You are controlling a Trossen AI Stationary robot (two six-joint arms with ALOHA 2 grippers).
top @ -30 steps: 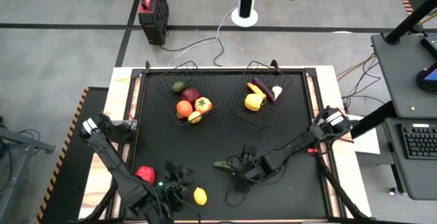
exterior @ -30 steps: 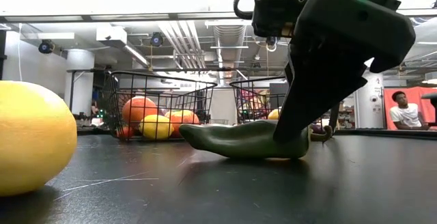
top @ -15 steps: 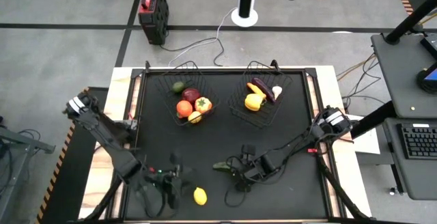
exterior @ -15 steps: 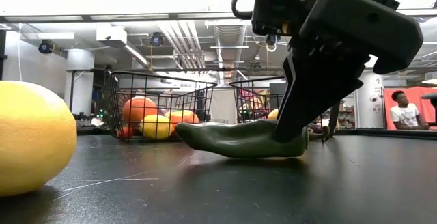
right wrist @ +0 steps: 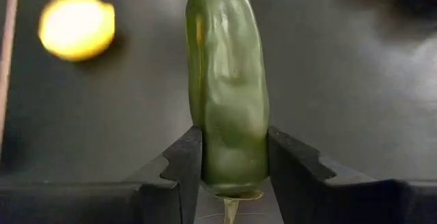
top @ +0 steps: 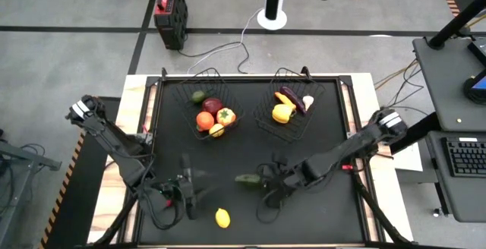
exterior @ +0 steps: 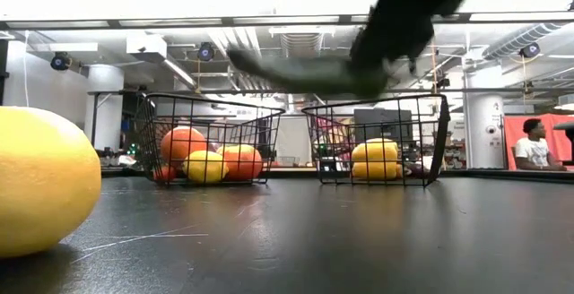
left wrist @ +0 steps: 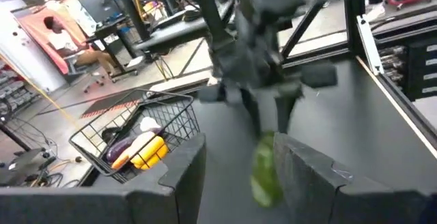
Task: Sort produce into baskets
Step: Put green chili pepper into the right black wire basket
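Yellow lemon [top: 222,218] lies nearest, on the black worktop [top: 334,150] at its front edge. My left claw [top: 184,189] hangs just beside it, fingers parted with nothing between them. My right claw [top: 264,181] is at mid-worktop, clamped on the stem end of a green pepper [right wrist: 225,87]; in the low view the pepper [exterior: 300,73] hangs clear above the surface. Farthest stand the two black wire baskets. The left basket [top: 187,89] holds orange, red, yellow and green pieces. The right basket [top: 323,89] holds a yellow pepper [top: 282,113], a purple eggplant [top: 292,100] and a pale piece. A seated person [exterior: 534,145] shows beyond the worktop.
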